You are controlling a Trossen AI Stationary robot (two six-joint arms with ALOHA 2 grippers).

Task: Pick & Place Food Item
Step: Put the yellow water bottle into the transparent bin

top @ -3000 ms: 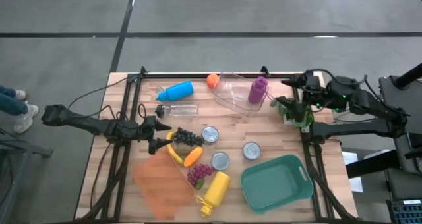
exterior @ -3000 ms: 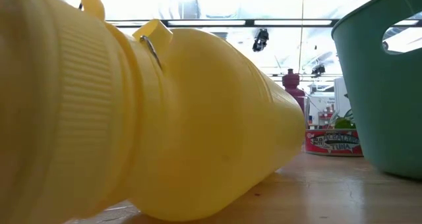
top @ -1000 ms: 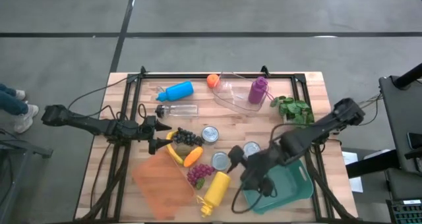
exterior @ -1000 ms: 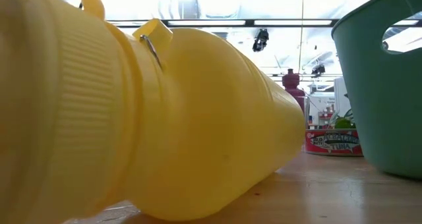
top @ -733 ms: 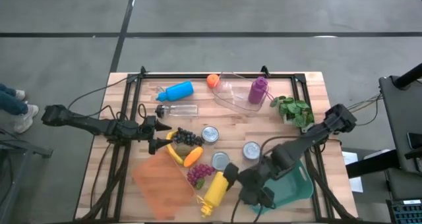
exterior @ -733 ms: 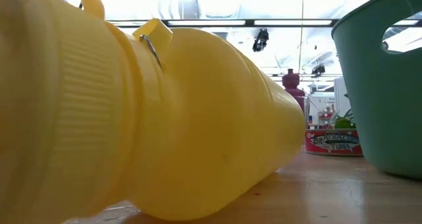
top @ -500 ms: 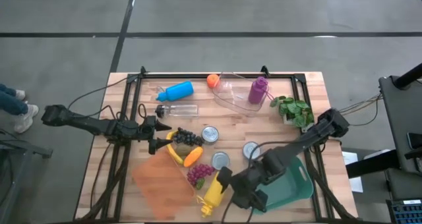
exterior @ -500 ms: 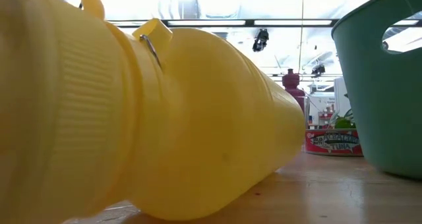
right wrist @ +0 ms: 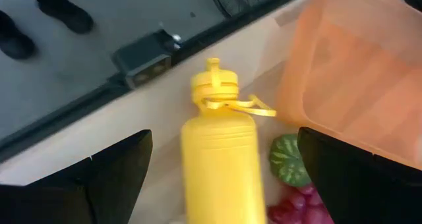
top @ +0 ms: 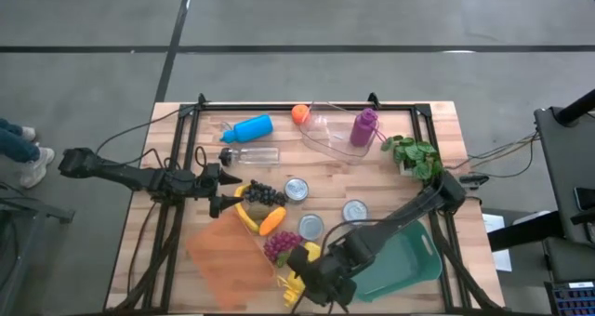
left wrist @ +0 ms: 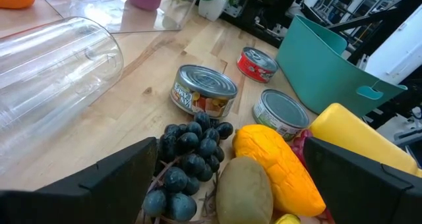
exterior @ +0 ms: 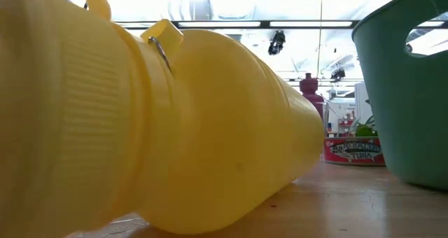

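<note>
The food lies mid-table: dark grapes point(top: 265, 195) point(left wrist: 188, 165), a banana point(top: 244, 214), an orange-yellow fruit point(top: 272, 221) point(left wrist: 280, 165), a brownish fruit point(left wrist: 244, 188), red grapes point(top: 282, 246) and an orange point(top: 299, 112). A teal bin point(top: 395, 260) stands at the near right. My left gripper point(top: 223, 190) point(left wrist: 227, 184) is open, level, just left of the dark grapes. My right gripper point(top: 299, 265) point(right wrist: 217, 184) is open above a lying yellow bottle point(top: 305, 271) point(right wrist: 221, 151), one finger on either side, apart from it.
An orange cutting board point(top: 228, 256) point(right wrist: 356, 72) lies near left. Three cans point(top: 296, 189) point(top: 310, 227) point(top: 354, 211), a clear bottle point(top: 251, 155), a blue bottle point(top: 249, 128), a purple bottle point(top: 363, 127) in a clear tray, and a plant point(top: 414, 155) also stand about. The yellow bottle point(exterior: 140, 112) fills the low view.
My right arm has swung from beside the plant toward the table's left and near edge, and its gripper now hangs over the yellow bottle. Nothing on the table has shifted.
</note>
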